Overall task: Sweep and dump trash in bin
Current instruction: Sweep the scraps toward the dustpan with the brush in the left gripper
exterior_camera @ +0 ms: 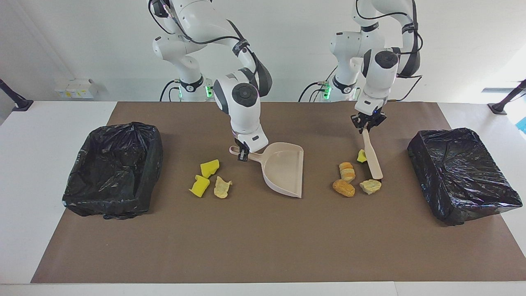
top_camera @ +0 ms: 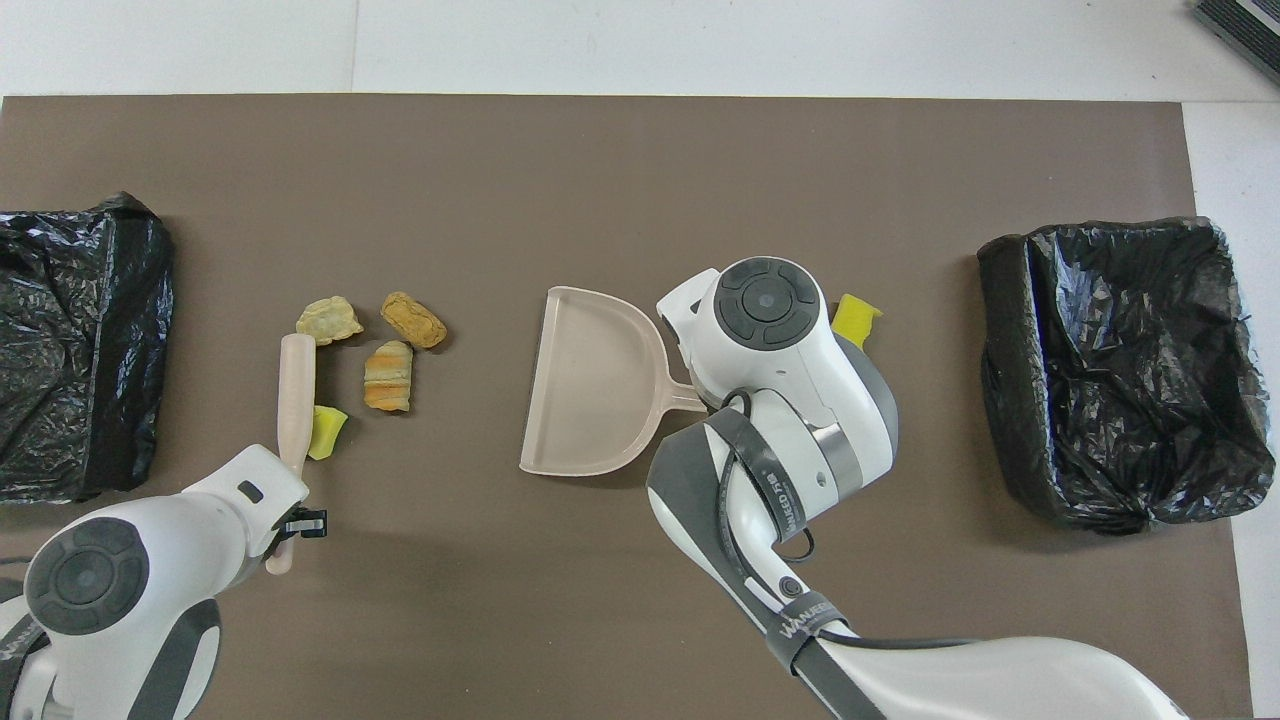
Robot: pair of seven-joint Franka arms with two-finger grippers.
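The left pincer is clamped on the handle of the hand brush, whose head touches a pale tan bread scrap. A small yellow sponge chunk lies against the brush, beside a striped bread roll and a brown one. Toward the right arm's end of the desk, the right pincer grips the dustpan handle; near it lie two bright yellow sponge chunks and a tan scrap.

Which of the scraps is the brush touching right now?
The small yellow sponge chunk by the brush held in the left hand, nearer the robots than the three bread pieces; the pale bread piece sits at its tip.
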